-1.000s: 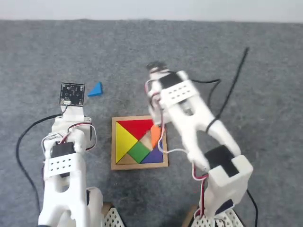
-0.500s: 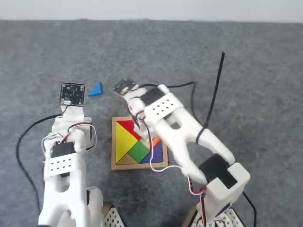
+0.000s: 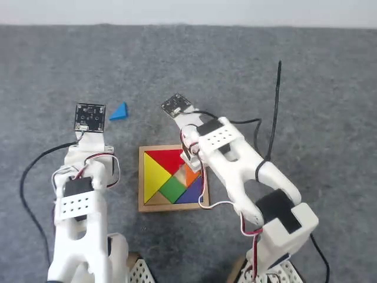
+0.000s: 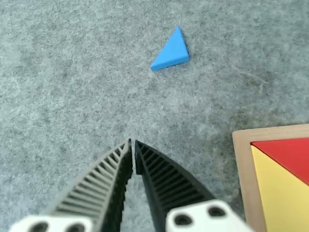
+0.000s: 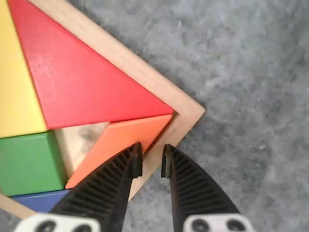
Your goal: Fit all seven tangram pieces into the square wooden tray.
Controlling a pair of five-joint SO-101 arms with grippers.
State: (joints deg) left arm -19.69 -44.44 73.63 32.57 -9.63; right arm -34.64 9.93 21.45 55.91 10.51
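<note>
On the bench (image 3: 306,65) nearest the arms, the tray (image 3: 142,190) showed a bare gap (image 5: 79,139) beside the orange piece (image 5: 123,139). The right gripper (image 5: 151,155) hung there narrowly parted, empty. Beyond the pinched-together, empty left gripper (image 4: 133,144) lay the blue triangle (image 4: 172,51). It looked light, stiff and thin, best pinched across its edges. Its long edge slanted away from that gripper.

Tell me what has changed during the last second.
The right arm swung left over the wooden tray, then came partly back to the right. The left arm and the blue triangle stayed in place.
</note>
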